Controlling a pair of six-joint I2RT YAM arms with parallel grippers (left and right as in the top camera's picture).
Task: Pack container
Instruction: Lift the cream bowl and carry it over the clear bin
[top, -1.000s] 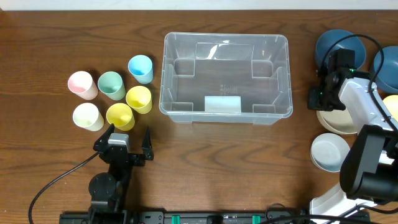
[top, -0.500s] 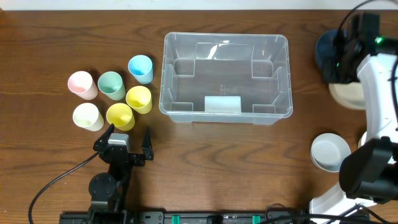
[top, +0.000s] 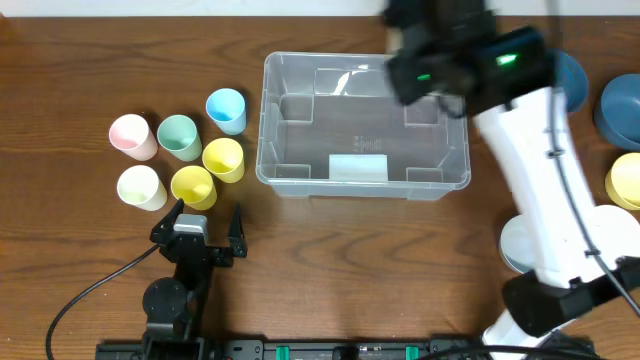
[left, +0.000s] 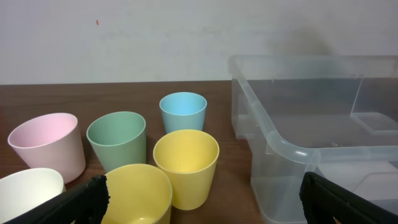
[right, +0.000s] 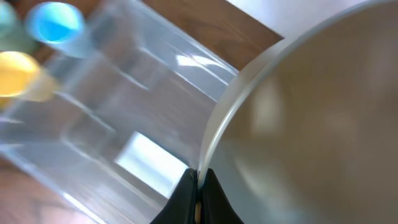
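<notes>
Presently, at the left of the table, a cluster of cups in pink, green, blue, yellow and white stands untouched, and just near of them the left gripper rests with its claw released and nothing between the fingers. In the middle sits the container, clear, upright and apparently empty, its white label on the near wall. Above its far right corner hangs the right gripper, blurred in the overhead view; its wrist camera shows the claw clenched on the rim of a pale bowl. More bowls wait at the far right. The step in hand looks like bringing this bowl in for packing. The next move calls for lowering it inside the walls, clear of the rim, before letting go.
</notes>
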